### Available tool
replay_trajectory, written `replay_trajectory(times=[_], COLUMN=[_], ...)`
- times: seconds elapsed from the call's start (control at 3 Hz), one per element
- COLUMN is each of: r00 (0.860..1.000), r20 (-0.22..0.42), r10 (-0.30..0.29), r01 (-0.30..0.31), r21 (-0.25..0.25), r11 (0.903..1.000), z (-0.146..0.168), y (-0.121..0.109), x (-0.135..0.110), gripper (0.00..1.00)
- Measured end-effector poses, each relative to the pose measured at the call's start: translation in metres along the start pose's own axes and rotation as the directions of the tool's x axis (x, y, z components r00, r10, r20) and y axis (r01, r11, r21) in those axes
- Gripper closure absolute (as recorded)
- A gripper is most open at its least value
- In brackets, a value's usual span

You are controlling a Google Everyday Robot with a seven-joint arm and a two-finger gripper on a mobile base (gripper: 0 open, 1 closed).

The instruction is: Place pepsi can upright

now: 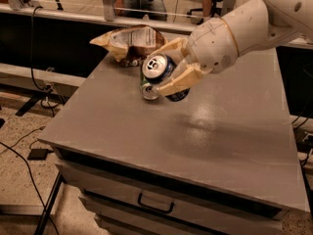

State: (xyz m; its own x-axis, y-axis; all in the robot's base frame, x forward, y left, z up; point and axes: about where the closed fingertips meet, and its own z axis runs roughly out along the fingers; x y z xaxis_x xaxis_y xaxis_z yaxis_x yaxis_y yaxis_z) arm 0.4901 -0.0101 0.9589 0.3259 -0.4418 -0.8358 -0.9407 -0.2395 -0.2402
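My gripper [165, 68] reaches in from the upper right and is shut on the pepsi can [163, 73], a dark blue can with a silver top. I hold it tilted on its side above the grey table [195, 131], its silver top facing left toward the camera. One tan finger [178, 80] runs across the can's near side and the other is behind it. A green soda can [148, 89] lies on the table just below and behind the pepsi can, partly hidden by it.
A crumpled chip bag [129, 43] lies at the table's back left corner. The table has drawers below its front edge with a handle [155, 204]. Cables and a stand leg are on the floor at the left.
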Motion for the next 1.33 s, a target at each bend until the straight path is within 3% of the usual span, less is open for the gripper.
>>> replay_trajectory(times=[0.33, 1.0, 1.33], r00=[0.993, 0.947, 0.940], r20=[0.102, 0.297, 0.316], r10=[0.060, 0.126, 0.128], r01=[-0.058, -0.116, -0.116], r21=[-0.024, -0.053, -0.056], r11=[0.9980, 0.9919, 0.9916], z=[0.010, 0.027, 0.029], y=[0.006, 0.023, 0.024], x=[0.010, 0.020, 0.019], gripper=[1.00, 1.00, 1.00])
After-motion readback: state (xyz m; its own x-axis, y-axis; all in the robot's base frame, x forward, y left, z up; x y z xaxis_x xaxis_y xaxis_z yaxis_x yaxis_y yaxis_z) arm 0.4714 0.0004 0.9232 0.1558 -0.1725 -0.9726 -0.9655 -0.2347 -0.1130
